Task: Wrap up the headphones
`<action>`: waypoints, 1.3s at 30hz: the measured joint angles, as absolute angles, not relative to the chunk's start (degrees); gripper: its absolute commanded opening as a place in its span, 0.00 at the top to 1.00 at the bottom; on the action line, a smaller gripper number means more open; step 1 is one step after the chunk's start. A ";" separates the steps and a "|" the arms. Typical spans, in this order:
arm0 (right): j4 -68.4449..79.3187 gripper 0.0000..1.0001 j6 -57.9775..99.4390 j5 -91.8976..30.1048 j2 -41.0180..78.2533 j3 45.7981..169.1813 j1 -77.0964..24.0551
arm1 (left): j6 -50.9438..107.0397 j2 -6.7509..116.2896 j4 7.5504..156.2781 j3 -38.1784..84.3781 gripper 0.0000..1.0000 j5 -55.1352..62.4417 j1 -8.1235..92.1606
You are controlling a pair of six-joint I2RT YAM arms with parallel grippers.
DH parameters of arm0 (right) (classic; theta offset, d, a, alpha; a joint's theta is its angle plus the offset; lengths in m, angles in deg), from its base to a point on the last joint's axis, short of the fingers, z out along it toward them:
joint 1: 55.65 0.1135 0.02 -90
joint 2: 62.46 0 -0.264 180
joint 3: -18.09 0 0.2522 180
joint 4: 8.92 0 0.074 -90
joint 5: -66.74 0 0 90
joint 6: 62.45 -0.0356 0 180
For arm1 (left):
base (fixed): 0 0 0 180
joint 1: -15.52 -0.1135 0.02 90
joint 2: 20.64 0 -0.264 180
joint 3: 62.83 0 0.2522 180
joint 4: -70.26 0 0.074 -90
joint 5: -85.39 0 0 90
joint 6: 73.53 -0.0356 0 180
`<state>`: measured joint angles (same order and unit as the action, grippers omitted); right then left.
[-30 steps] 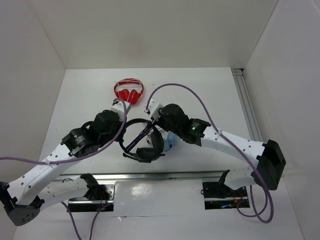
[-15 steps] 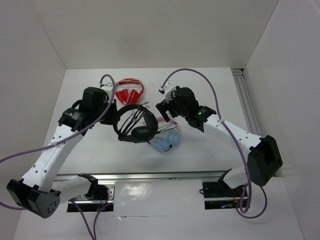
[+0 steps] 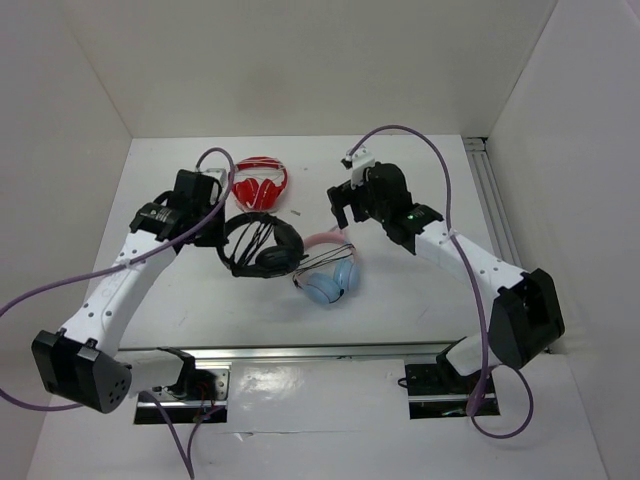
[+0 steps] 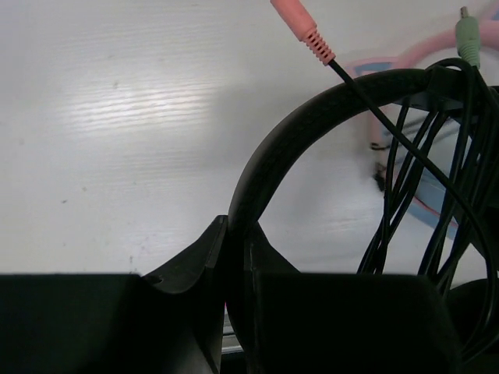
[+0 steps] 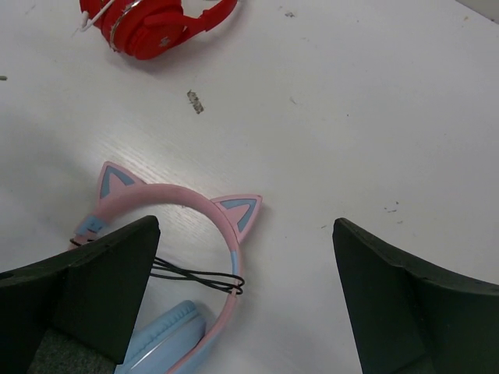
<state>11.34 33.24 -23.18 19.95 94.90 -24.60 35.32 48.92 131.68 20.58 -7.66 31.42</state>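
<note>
Headphones (image 3: 262, 245), cable looped across the band, left of worktop (image 3: 420, 170) centre, headband clamped in the left gripper (image 4: 234, 257); right gripper (image 3: 340, 208), jaws wide and empty, stands to their right near the cat-ear headphones (image 3: 328, 275).

blocked: red headphones (image 3: 259, 182) behind, cat-ear headphones (image 3: 328, 280) right of black headphones (image 3: 274, 259) | free: table (image 3: 250, 312) nearside, apparently
</note>
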 measured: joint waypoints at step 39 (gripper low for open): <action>9.97 0.01 21.11 -20.18 7.03 88.65 -7.20 | 53.40 58.32 129.19 11.94 1.00 -28.88 14.44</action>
